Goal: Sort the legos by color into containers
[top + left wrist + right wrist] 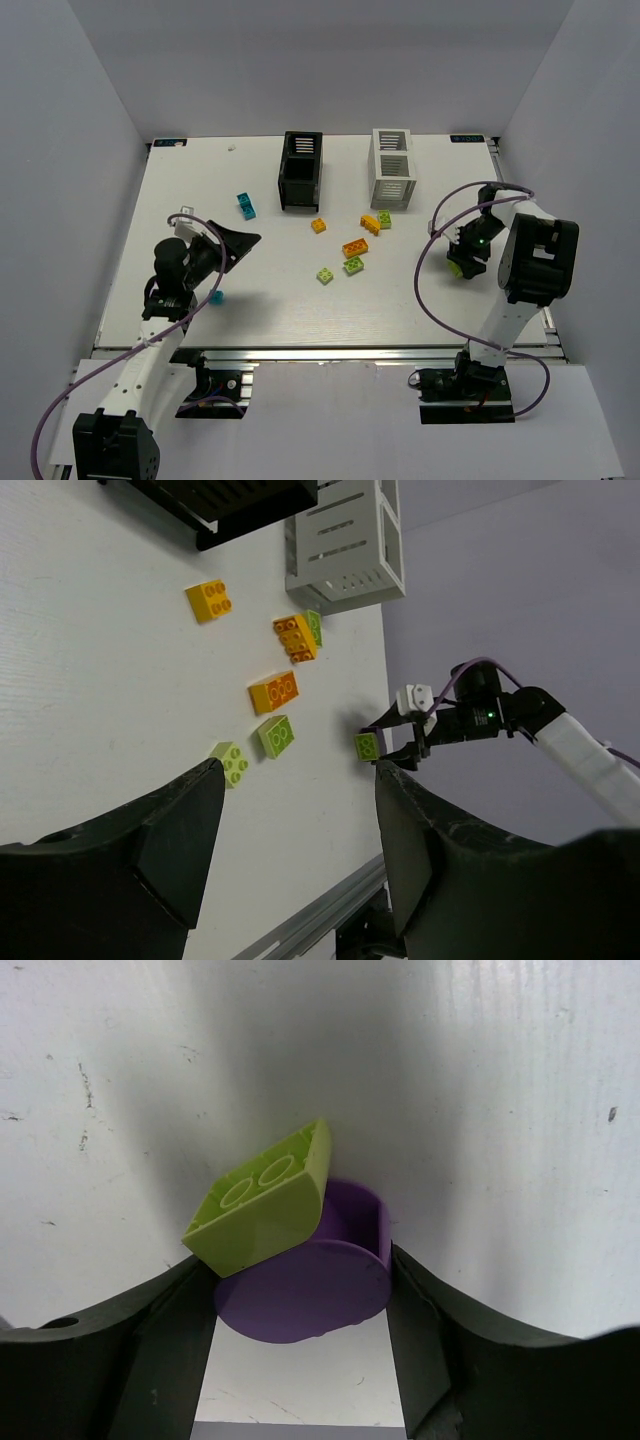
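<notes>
Your right gripper (300, 1280) is clamped on a purple piece (305, 1300) with a lime green brick (262, 1205) leaning on it, near the right edge of the table (270, 320). Your left gripper (300, 775) hangs released and empty, with a cyan brick (216, 297) just beside it. Loose legos (355, 247) lie before the black box (300, 170) and the white box (393, 167).

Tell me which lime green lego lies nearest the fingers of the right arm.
The lime green lego far right of the rest, tilted against a purple piece. The other three lime green legos lie in the middle among the orange legos.
</notes>
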### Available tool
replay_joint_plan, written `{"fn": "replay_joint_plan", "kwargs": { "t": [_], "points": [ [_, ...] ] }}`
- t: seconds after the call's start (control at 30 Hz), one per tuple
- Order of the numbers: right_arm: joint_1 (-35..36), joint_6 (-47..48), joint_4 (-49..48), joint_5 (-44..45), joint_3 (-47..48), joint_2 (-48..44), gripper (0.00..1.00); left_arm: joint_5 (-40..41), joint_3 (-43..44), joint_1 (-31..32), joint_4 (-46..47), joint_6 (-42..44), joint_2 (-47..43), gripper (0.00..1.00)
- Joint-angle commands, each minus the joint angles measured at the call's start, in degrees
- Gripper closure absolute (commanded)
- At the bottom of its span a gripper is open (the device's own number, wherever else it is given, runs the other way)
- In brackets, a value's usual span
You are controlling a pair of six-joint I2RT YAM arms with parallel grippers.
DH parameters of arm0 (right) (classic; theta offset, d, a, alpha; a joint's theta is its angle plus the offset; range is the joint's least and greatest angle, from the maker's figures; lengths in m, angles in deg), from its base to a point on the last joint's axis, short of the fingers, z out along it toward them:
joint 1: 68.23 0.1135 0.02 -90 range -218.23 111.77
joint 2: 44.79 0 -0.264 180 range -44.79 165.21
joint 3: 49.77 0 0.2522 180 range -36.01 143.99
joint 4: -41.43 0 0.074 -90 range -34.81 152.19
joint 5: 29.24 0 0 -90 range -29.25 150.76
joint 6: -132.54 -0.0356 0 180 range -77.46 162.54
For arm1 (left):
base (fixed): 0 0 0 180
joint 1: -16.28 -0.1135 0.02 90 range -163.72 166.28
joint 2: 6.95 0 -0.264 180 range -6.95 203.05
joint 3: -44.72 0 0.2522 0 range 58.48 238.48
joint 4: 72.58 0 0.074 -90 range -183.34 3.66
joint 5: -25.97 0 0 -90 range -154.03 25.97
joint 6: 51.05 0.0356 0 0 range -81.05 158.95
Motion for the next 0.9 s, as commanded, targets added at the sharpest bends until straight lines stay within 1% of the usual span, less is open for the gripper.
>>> {"fn": "replay_joint_plan", "kwargs": {
  "t": [0.0, 0.1, 0.13, 0.2, 0.23, 0.27, 0.3, 0.33, 0.37, 0.4, 0.43, 0.5, 0.53, 0.6, 0.73, 0.87],
  "points": [
    [0.09, 1.66, 3.33, 0.44, 0.84, -1.23, 0.86, -1.45, 0.01, 0.34, 4.61, -3.72, -0.22, 0.29],
    [0.53, 2.63, 5.51, -3.41, 0.92, -5.61, 0.91, -0.84, 0.62, 3.84, 6.73, -6.71, 1.7, 0.29],
    [1.4, 2.54, 6.39, -6.91, 1.36, -6.94, 0.91, 0.47, 0.97, 6.9, 7.6, -6.98, 2.41, 0.29],
    [2.98, 1.14, 8.24, -10.44, 2.76, -10.8, 0.93, 2.32, 2.11, 10.87, 8.48, -7.33, 5.65, 0.28],
    [5.43, -0.26, 8.42, -13.68, 3.03, -12.13, 0.94, 3.11, 2.55, 12.89, 10.4, -7.51, 7.06, 0.28],
    [6.76, -3.06, 8.68, -15.28, 3.38, -13.27, 0.95, 4.42, 3.25, 17.0, 11.73, -7.77, 8.64, 0.27],
    [8.51, -4.91, 8.69, -16.51, 3.47, -15.37, 0.97, 4.96, 3.61, 18.87, 13.05, -8.12, 10.31, 0.26],
    [12.53, -7.28, 7.38, -18.78, 3.38, -16.44, 0.98, 5.4, 4.04, 20.63, 15.76, -8.56, 13.64, 0.26],
    [14.31, -11.57, 6.67, -19.85, 3.38, -17.32, 0.99, 6.53, 4.66, 23.78, 16.74, -8.74, 15.23, 0.25],
    [16.25, -14.22, 5.71, -20.73, 3.3, -18.98, 1.0, 7.07, 6.49, 25.2, 17.36, -8.74, 16.82, 0.25],
    [19.92, -17.2, 2.65, -21.61, 2.86, -19.78, 1.0, 7.42, 7.55, 27.56, 18.24, -8.39, 19.88, 0.25],
    [23.19, -23.87, 0.61, -22.23, 2.59, -21.36, 1.0, 7.95, 11.32, 29.34, 18.77, -7.95, 22.71, 0.24],
    [26.34, -26.18, -0.44, -22.5, 2.42, -21.72, 1.0, 8.04, 12.65, 30.04, 18.42, -7.17, 24.11, 0.24],
    [29.0, -31.96, -3.87, -22.24, 2.15, -22.68, 1.0, 8.48, 15.02, 31.8, 17.9, -6.37, 27.28, 0.24],
    [34.62, -39.45, -8.53, -21.54, 2.24, -23.74, 1.0, 8.74, 18.89, 34.08, 18.94, -5.93, 30.63, 0.24],
    [36.92, -43.42, -11.44, -20.48, 2.77, -24.27, 1.0, 9.44, 20.83, 36.11, 18.25, -5.58, 33.18, 0.24]
  ]
}}
